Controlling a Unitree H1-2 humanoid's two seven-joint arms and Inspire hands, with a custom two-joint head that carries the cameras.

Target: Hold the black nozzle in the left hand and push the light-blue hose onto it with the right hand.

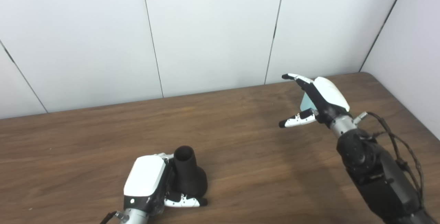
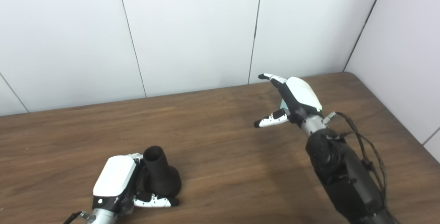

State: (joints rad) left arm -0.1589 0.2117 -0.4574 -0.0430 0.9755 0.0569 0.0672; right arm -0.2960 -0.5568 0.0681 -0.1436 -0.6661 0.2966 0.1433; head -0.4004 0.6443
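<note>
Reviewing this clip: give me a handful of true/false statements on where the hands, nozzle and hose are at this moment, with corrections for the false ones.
1. The left hand is wrapped around the black nozzle. True.
2. The nozzle lies flat on its side. False: it stands on the table with its narrow open end up, slightly tilted.
3. The right hand has its fingers spread, thumb apart. True.
4. The light-blue hose is already pushed onto the nozzle. False: only a light-blue patch shows behind the right hand's palm, far from the nozzle.
5. The two hands are touching. False: they are well apart, left hand near the front edge, right hand toward the back right.
</note>
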